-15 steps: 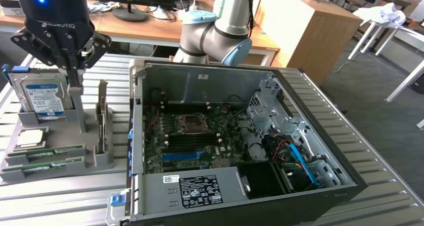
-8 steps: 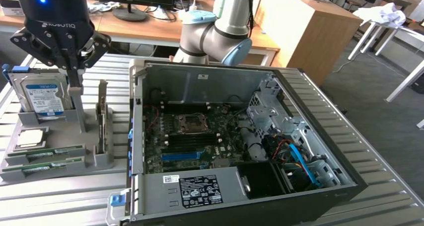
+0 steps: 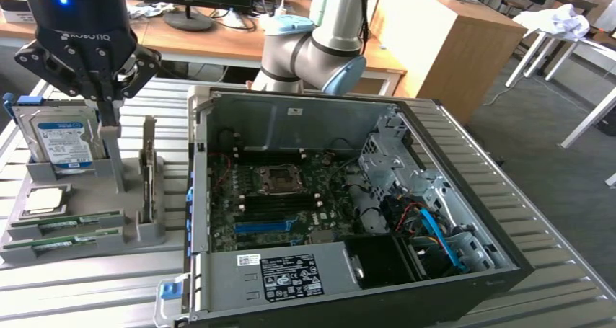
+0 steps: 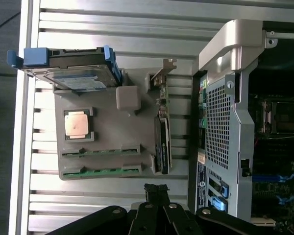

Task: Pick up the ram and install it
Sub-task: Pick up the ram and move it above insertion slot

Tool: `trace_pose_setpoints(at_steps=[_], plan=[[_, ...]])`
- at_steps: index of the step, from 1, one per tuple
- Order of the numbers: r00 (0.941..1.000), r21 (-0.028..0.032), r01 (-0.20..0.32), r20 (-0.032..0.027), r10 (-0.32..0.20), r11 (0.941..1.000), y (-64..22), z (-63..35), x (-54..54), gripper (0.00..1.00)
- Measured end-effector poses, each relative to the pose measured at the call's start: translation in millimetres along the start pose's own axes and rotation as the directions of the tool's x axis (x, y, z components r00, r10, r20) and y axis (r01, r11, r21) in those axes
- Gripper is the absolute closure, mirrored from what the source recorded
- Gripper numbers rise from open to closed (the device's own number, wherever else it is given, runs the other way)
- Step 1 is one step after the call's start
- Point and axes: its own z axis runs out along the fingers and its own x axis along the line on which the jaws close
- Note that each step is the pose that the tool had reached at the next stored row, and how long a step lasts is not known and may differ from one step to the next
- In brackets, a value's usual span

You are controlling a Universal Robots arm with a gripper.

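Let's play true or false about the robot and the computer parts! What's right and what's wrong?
1. The gripper holds a ram stick. False: it is shut on nothing, and two ram sticks lie in the grey tray.
2. The computer case has its side open. True.
3. The hard drive lies flat inside the case. False: it stands upright in the tray.
4. The gripper hangs above the tray. True.

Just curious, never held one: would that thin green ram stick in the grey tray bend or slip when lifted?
Probably stiff: the ram lies straight in its grey tray slot. Likely light, being thin. Its narrow edge might slip.
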Motion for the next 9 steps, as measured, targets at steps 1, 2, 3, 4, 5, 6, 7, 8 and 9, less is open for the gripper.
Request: trace_pose_setpoints(at_steps=[1, 2, 3, 4, 5, 6, 7, 8, 9], plan=[[1.0, -0.0001, 0.003, -0.0001, -0.003, 1.0, 0.0, 0.0, 0.0, 0.89], [1.0, -0.0002, 0.006, -0.0002, -0.006, 1.0, 0.0, 0.0, 0.0, 0.89], [1.0, -0.0003, 0.009, -0.0003, -0.009, 1.0, 0.0, 0.0, 0.0, 0.89], [0.9999, -0.0004, 0.012, -0.0005, -0.012, 0.9999, 0.0, 0.0, 0.0, 0.89], [0.9999, -0.0004, 0.015, -0.0006, -0.015, 0.9999, 0.0, 0.0, 0.0, 0.89], [0.9998, -0.0005, 0.018, -0.0007, -0.018, 0.9998, 0.0, 0.0, 0.0, 0.89], [0.9998, -0.0006, 0.021, -0.0008, -0.021, 0.9998, 0.0, 0.0, 0.0, 0.89], [0.9997, -0.0006, 0.023, -0.0009, -0.023, 0.9997, 0.0, 0.0, 0.0, 0.89], [0.9997, -0.0007, 0.025, -0.0009, -0.025, 0.9997, 0.0, 0.0, 0.0, 0.89]])
